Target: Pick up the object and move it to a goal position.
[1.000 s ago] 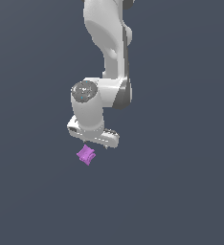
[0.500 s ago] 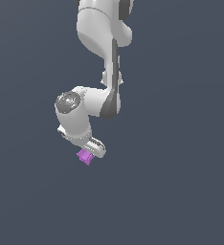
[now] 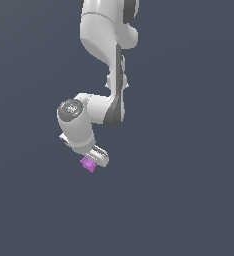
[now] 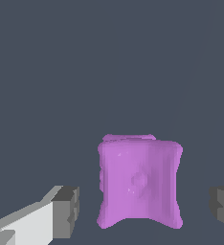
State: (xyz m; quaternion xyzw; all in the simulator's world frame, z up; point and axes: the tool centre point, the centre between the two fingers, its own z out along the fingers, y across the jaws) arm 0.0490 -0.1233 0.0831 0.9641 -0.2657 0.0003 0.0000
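Wrist view: gripper [image 4: 145,208] spread wide, clear gaps flanking the purple block [image 4: 140,184]; exterior view hides that.

No text, label, brand, number or sign can be read in either view. The white arm's casing, the purple object [image 4: 139,184] between the jaws and the plain dark ground around them all carry no lettering.
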